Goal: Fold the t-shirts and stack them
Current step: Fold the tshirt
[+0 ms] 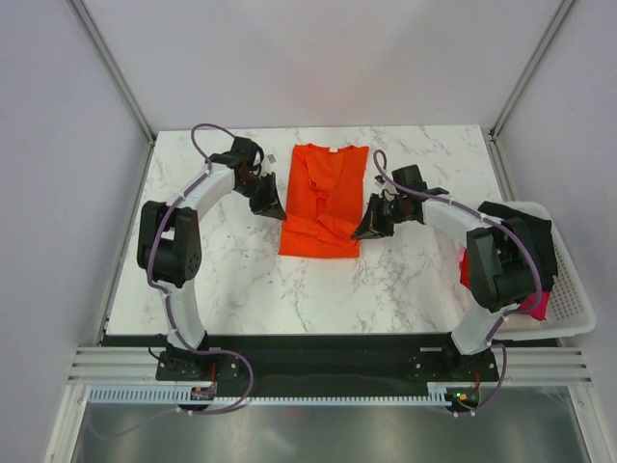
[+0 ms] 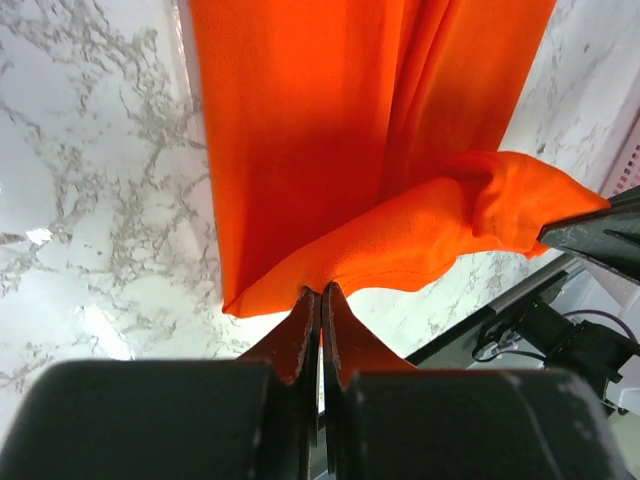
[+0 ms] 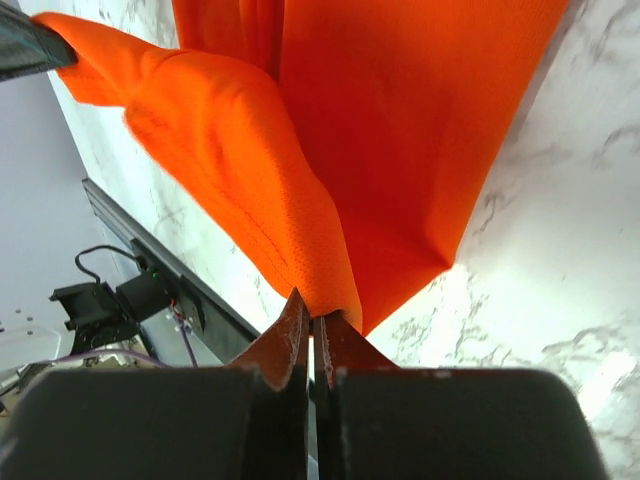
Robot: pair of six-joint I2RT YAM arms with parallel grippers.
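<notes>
As the left gripper and right gripper pinch it, the orange t-shirt lies near-to-far, collar far.

Bare marble table lies open between the arms' bases and the cloth, and along the far edge. The orange t-shirt fills the middle — the left gripper and right gripper close off its two sides. A heaped white basket blocks the right edge.
</notes>
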